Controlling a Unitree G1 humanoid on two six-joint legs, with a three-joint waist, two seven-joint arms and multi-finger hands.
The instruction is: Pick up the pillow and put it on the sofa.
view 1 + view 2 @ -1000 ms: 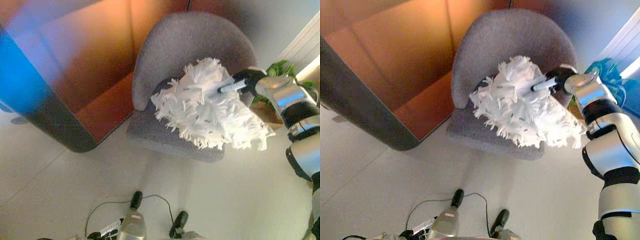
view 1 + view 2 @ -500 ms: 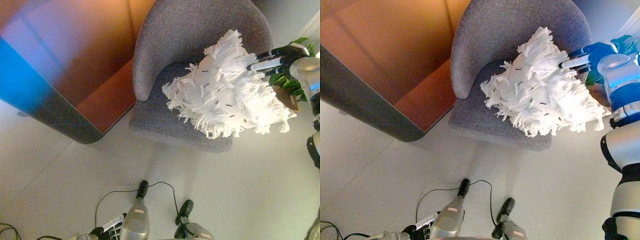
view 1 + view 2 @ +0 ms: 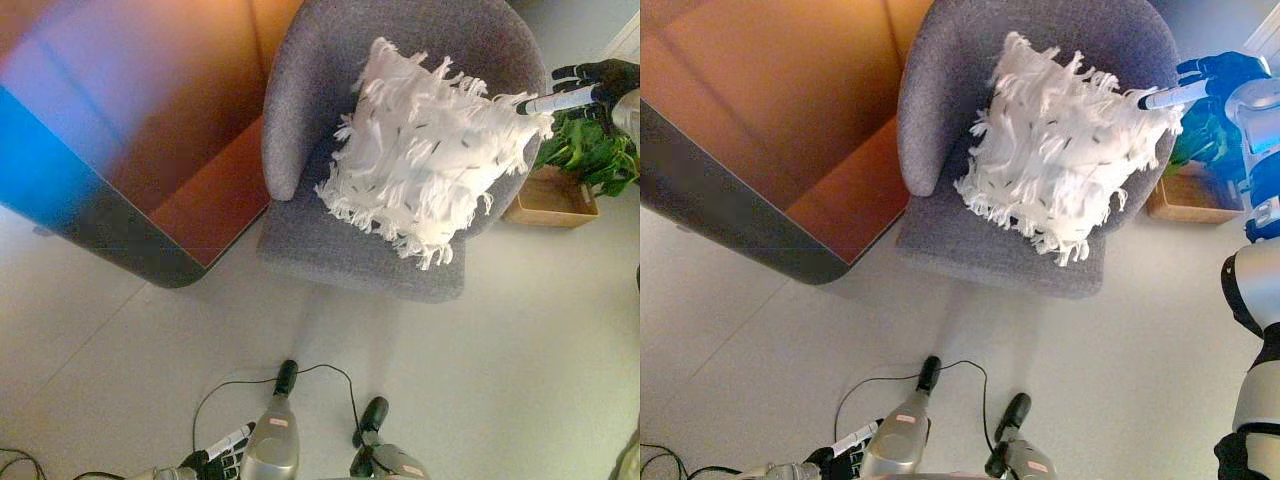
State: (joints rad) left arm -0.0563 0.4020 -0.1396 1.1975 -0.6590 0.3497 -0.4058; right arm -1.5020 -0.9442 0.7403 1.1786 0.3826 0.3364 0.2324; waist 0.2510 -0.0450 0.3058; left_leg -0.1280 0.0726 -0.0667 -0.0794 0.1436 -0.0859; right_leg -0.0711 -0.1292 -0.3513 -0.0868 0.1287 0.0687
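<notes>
A white shaggy pillow (image 3: pixel 425 150) leans on the seat and backrest of the grey round armchair (image 3: pixel 320 80). My right hand (image 3: pixel 585 85) is at the upper right, just past the chair's rim. It is open, its fingers straight, and one white fingertip (image 3: pixel 540 101) touches the pillow's right corner. My left hand (image 3: pixel 222 452) hangs low at the bottom edge, far from the pillow, with its fingers relaxed.
An orange-brown sofa (image 3: pixel 170 120) in a dark grey shell stands left of the armchair. A green plant in a wooden box (image 3: pixel 560 195) sits on the floor right of the chair, under my right hand. Pale floor spreads in front of the chair.
The pillow has gone from hanging off my right hand over the seat's right side to resting against the backrest. My right hand has let go and drawn to the upper right.
</notes>
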